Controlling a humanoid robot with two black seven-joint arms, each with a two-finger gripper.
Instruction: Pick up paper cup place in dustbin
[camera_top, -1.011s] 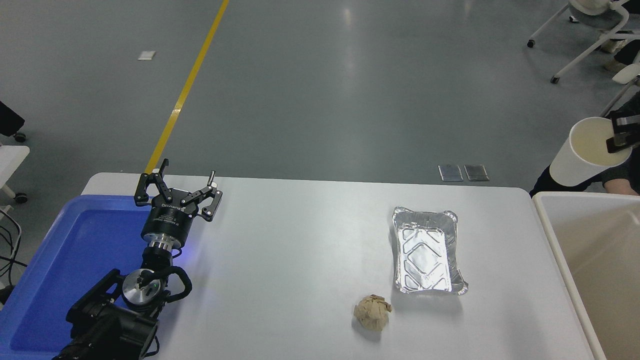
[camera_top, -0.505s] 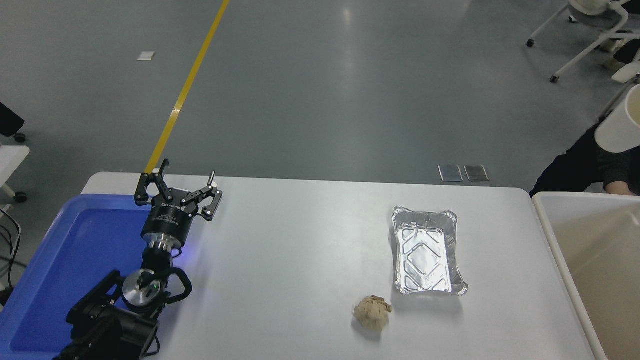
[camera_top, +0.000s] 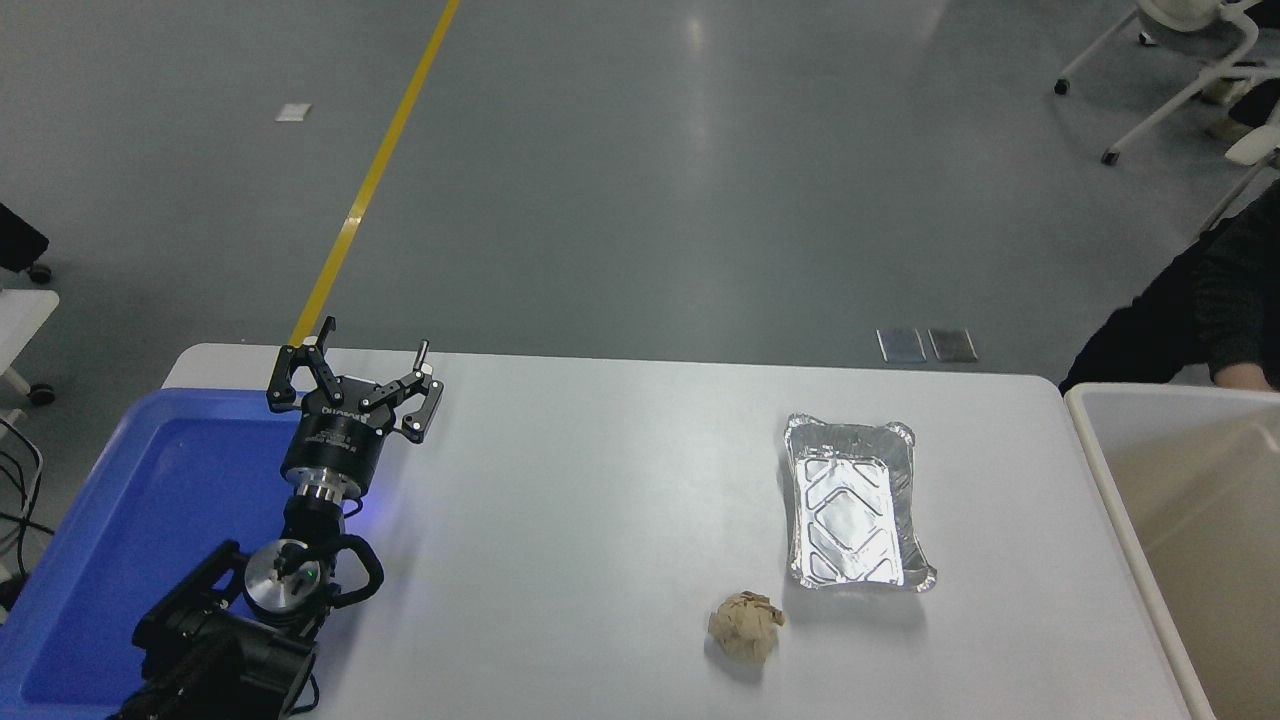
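Observation:
The paper cup is out of view. The dustbin (camera_top: 1100, 450), a large off-white bin with a thick pale rim, stands at the table's right edge, and the part of its inside that shows holds nothing. My left gripper (camera_top: 355, 375) is open and empty, parked at the lower left over the edge of the blue tray. My right arm and its gripper are out of view.
A silver foil tray (camera_top: 853, 503) lies right of the middle. A crumpled tan paper ball (camera_top: 746, 625) lies near the front edge. A blue plastic tray (camera_top: 120, 520) sits at the left. A person's dark sleeve and hand (camera_top: 1215, 330) are beyond the bin.
The paper cup, held by my right gripper above the bin's far side, moved up and to the right and has left the picture. The left arm has not moved.

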